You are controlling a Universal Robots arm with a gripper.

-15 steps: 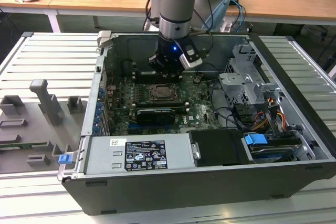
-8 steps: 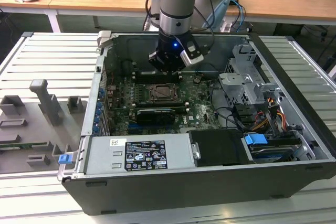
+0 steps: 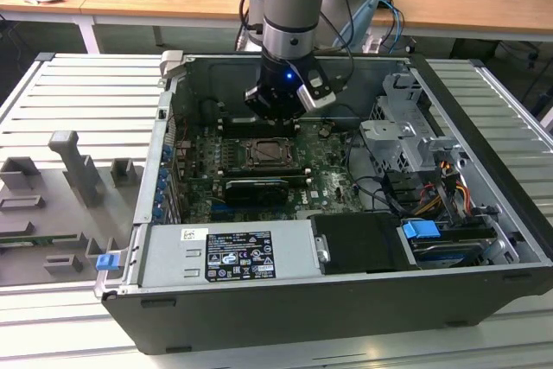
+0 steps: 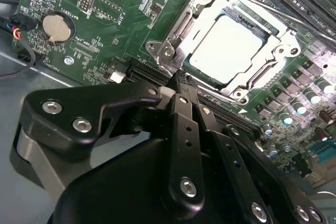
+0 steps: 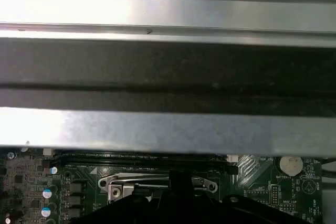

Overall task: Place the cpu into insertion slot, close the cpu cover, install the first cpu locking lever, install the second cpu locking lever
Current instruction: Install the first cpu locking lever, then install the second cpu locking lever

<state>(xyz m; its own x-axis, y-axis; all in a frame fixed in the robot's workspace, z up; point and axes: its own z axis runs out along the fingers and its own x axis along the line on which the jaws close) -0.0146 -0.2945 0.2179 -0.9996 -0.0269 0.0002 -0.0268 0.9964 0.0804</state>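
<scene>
An open PC case (image 3: 484,239) lies on a ribbed metal bench (image 3: 78,101), the arm (image 3: 294,6) reaching down into it from above. Under the arm sits the green board (image 3: 333,183); the gripper (image 3: 275,117) hangs just above the socket's far edge. In the second wrist view the gripper (image 4: 177,81) has its fingers (image 4: 185,124) pressed together w/ nothing between them, tips right beside the slot (image 4: 237,94), at its rim nearest the gripper. The cpu (image 4: 228,46) lies flat inside that slot, pale face up, just beyond the fingertips. The cover (image 4: 206,4) is down around it as a silver frame, chip showing thru the window. A coin cell (image 4: 56,28) sits off to one side of the gripper, well apart from the socket. In the first wrist view a silver bracket (image 5: 157,184) lies directly ahead of the gripper body, w/ the case wall (image 5: 168,77) beyond.
</scene>
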